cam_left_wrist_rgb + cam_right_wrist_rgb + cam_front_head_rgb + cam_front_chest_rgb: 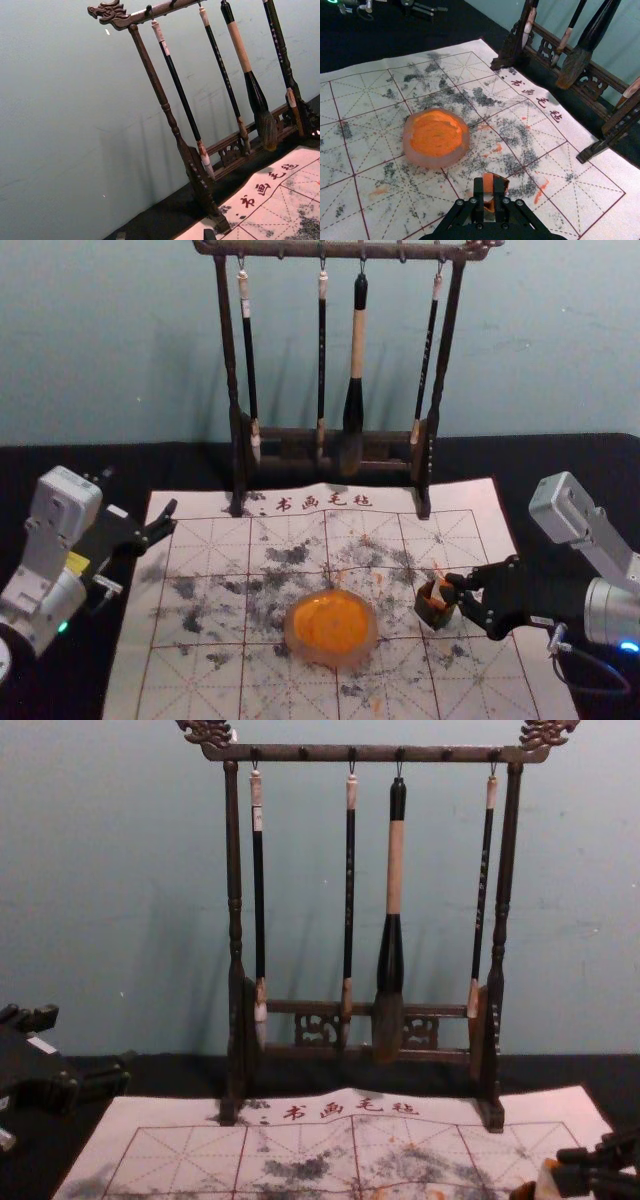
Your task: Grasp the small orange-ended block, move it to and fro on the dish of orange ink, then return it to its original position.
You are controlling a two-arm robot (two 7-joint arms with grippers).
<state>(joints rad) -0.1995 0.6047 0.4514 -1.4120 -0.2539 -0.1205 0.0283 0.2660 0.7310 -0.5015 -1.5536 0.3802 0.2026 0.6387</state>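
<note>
My right gripper reaches in from the right side of the mat, at the small dark holder. It is shut on the small block, seen pale and orange at the holder's opening. In the right wrist view the block shows its orange face between the fingers of my right gripper, with the holder partly hidden behind them. Left of the holder, apart from it, lies the round dish of orange ink. My left gripper is parked at the left, open; its fingertips edge into the left wrist view.
The marked white mat lies on a black-covered table. Behind the dish stands a dark wooden rack with several hanging brushes, its feet on the mat's far part. A wall rises behind it.
</note>
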